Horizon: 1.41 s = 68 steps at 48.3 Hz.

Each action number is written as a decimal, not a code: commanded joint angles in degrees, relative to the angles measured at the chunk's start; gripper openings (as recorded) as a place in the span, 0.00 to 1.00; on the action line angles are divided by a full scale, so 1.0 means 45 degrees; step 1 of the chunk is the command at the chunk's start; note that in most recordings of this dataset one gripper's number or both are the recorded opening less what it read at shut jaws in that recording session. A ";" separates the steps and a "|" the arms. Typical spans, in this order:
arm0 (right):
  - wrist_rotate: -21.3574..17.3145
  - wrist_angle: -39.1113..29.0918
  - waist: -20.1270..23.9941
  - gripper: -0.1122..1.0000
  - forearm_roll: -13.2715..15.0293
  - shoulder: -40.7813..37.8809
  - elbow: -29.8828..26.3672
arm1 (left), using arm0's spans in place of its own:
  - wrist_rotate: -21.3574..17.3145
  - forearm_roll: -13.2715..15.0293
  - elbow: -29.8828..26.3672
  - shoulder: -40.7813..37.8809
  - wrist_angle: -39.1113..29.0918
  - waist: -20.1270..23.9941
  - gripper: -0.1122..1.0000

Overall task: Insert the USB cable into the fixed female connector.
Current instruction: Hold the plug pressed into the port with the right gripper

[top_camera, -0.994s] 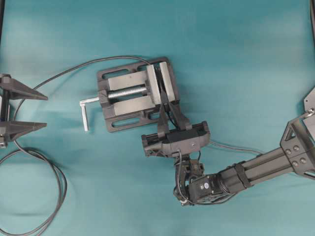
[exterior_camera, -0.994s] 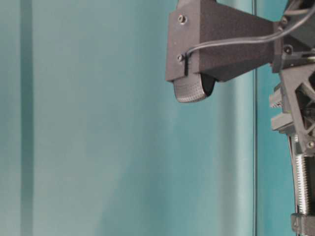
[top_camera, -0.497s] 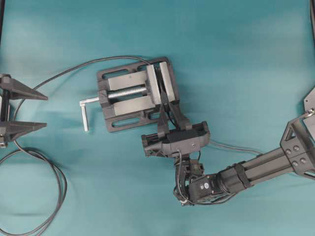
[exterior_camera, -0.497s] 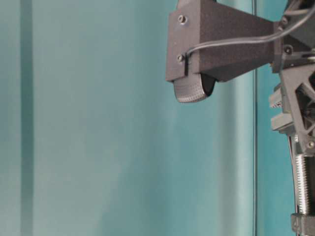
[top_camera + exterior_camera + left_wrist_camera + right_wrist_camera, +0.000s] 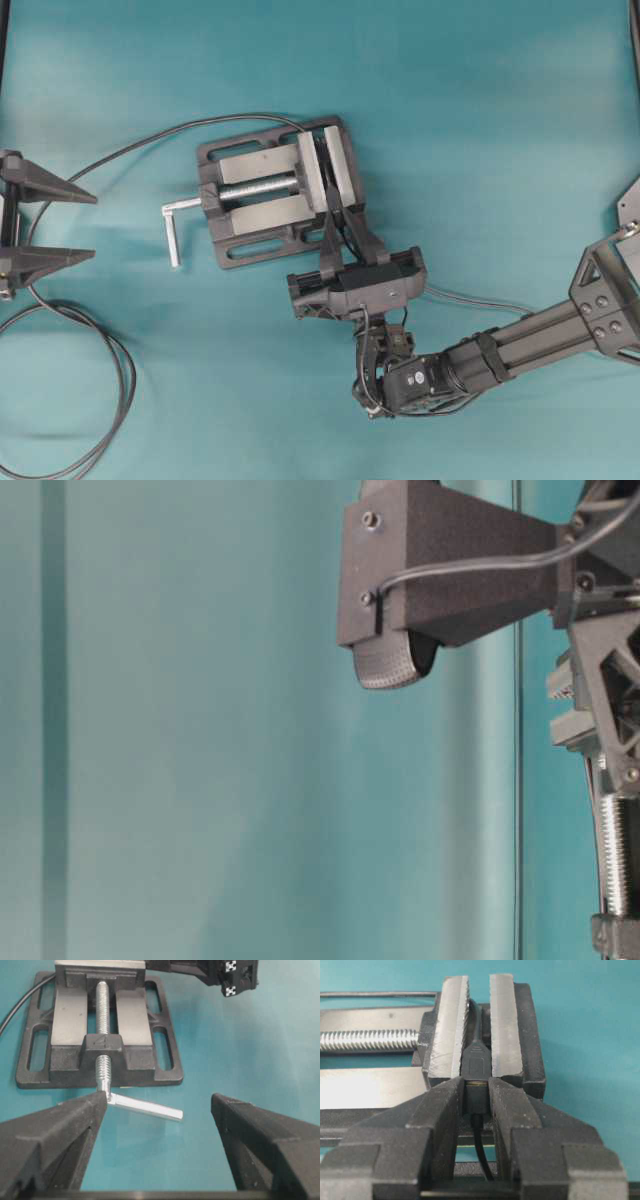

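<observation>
In the right wrist view my right gripper (image 5: 476,1085) is shut on the dark plug of the USB cable (image 5: 476,1100). The thin cable trails back between the fingers. The plug's front butts against the fixed female connector (image 5: 476,1062), clamped between the vise's steel jaw plates, with a thin metal line showing at the joint. From overhead, the right gripper (image 5: 338,218) reaches into the vise (image 5: 262,190) from below. My left gripper (image 5: 93,226) stands wide open at the left edge, holding nothing. In its own view the left gripper (image 5: 160,1105) faces the vise's crank.
The silver crank handle (image 5: 175,228) sticks out on the vise's left side. A thin black cable (image 5: 118,385) loops over the lower left of the teal cloth and runs up to the vise. A dotted finger pad (image 5: 385,662) shows in the table-level view.
</observation>
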State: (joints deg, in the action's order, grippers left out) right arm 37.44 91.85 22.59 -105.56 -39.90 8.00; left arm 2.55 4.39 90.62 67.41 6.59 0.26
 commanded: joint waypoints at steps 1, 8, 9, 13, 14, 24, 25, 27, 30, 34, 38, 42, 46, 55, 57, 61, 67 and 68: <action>0.0039 0.0020 -0.1875 0.30 0.0234 0.0234 -0.0039 | 0.0000 -0.0059 -0.0156 -0.0098 0.0117 0.0039 1.00; 0.0059 -0.0098 -0.1875 0.30 0.0234 0.0234 -0.0039 | 0.0000 -0.0059 -0.0156 -0.0098 0.0117 0.0039 1.00; 0.0059 -0.0098 -0.1875 0.30 0.0234 0.0234 -0.0039 | 0.0000 -0.0059 -0.0156 -0.0098 0.0117 0.0039 1.00; 0.0039 -0.0117 -0.1875 0.30 0.0234 0.0254 -0.0039 | 0.0000 -0.0059 -0.0156 -0.0098 0.0117 0.0039 1.00; 0.0039 -0.0098 -0.1875 0.30 0.0234 0.0234 -0.0039 | 0.0000 -0.0059 -0.0156 -0.0098 0.0117 0.0039 1.00; 0.0039 -0.0098 -0.1875 0.47 0.0234 0.0234 -0.0039 | 0.0000 -0.0039 -0.0156 -0.0098 0.0117 0.0039 1.00; 0.0039 -0.0098 -0.1875 0.47 0.0234 0.0234 -0.0039 | 0.0000 -0.0059 -0.0156 -0.0098 0.0117 0.0039 1.00; 0.0039 -0.0117 -0.1875 0.47 0.0234 0.0254 -0.0039 | 0.0000 -0.0059 -0.0156 -0.0098 0.0117 0.0039 1.00; 0.0039 -0.0117 -0.1875 0.47 0.0234 0.0254 -0.0039 | 0.0000 -0.0059 -0.0156 -0.0098 0.0117 0.0039 1.00; 0.0039 -0.0117 -0.1855 0.47 0.0234 0.0254 -0.0039 | 0.0000 -0.0059 -0.0137 -0.0098 0.0117 0.0039 1.00; 0.0039 -0.0098 -0.1816 0.48 0.0234 0.0273 -0.0039 | 0.0000 -0.0059 -0.0156 -0.0098 0.0117 0.0039 1.00; 0.0039 -0.0117 -0.1738 0.48 0.0195 0.0293 -0.0039 | 0.0000 -0.0059 -0.0156 -0.0098 0.0117 0.0039 1.00; 0.0059 -0.0098 -0.1602 0.48 0.0156 0.0293 -0.0039 | 0.0000 -0.0059 -0.0156 -0.0117 0.0098 0.0039 1.00; 0.0098 -0.0117 -0.1152 0.48 0.0039 0.0391 -0.0117 | 0.0000 -0.0059 -0.0137 -0.0098 0.0117 0.0039 1.00; 0.0098 -0.0098 -0.1035 0.48 -0.0020 0.0410 -0.0117 | 0.0000 -0.0059 -0.0156 -0.0098 0.0117 0.0039 1.00; 0.0098 -0.0059 -0.0840 0.48 -0.0098 0.0449 -0.0117 | 0.0000 -0.0039 -0.0156 -0.0098 0.0117 0.0039 1.00; 0.0098 -0.0059 -0.0605 0.48 -0.0234 0.0449 -0.0117 | -0.0020 -0.0059 -0.0156 -0.0098 0.0117 0.0039 1.00; 0.0098 -0.0059 -0.0586 0.48 -0.0273 0.0449 -0.0117 | -0.0020 -0.0039 -0.0156 -0.0098 0.0117 0.0039 1.00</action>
State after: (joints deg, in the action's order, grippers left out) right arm 37.79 91.41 22.24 -106.44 -39.81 7.82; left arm 2.55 4.39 90.62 67.41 6.59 0.35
